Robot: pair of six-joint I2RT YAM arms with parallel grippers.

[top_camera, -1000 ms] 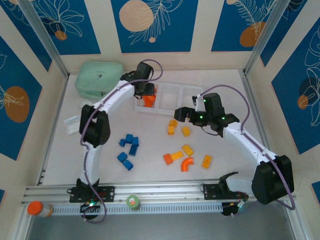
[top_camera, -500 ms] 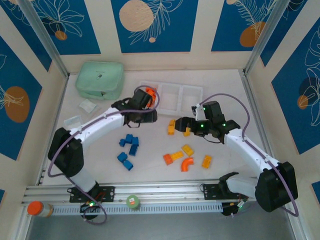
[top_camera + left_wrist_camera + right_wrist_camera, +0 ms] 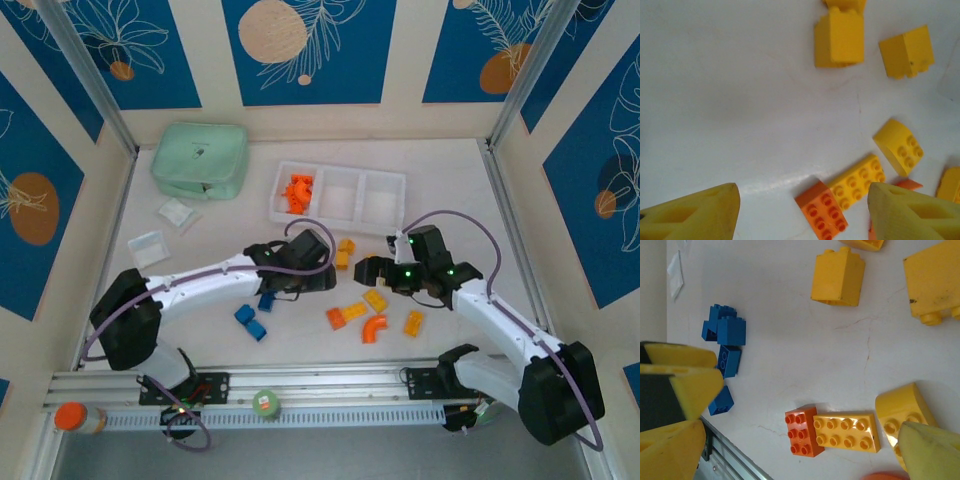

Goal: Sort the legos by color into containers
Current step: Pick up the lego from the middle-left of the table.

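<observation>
White tabletop [image 3: 455,185], walled by blue patterned panels, is seen from above. At 12 o'clock the tray [image 3: 385,176] is set, with orange legos [image 3: 297,192] heaped in its left compartment. Loose legos are scattered below the table's middle: blue legos [image 3: 250,322] toward 7 o'clock, and an orange brick [image 3: 337,318] at 6 o'clock among yellow pieces. The left gripper [image 3: 325,280] and right gripper [image 3: 368,270] are poised near each other, at the scatter's 12 o'clock edge.

From the left wrist, the left gripper [image 3: 802,197] is seen parted wide with nothing held. The orange brick [image 3: 822,212] lies at 6 o'clock between the fingers, touched at its 2 o'clock by a yellow brick [image 3: 856,181].

From the right wrist, the right gripper [image 3: 800,450] is seen spread fully and empty. The orange brick [image 3: 801,431] sits at 6 o'clock, the yellow brick [image 3: 846,432] at its 3 o'clock, and the blue legos [image 3: 725,337] at 9 o'clock.

A reach for the next orange piece is judged to be in hand. A straight descent is called for, with the orange brick alone to be pinched and its yellow neighbour left behind. Room must be kept between the two crowded grippers.
</observation>
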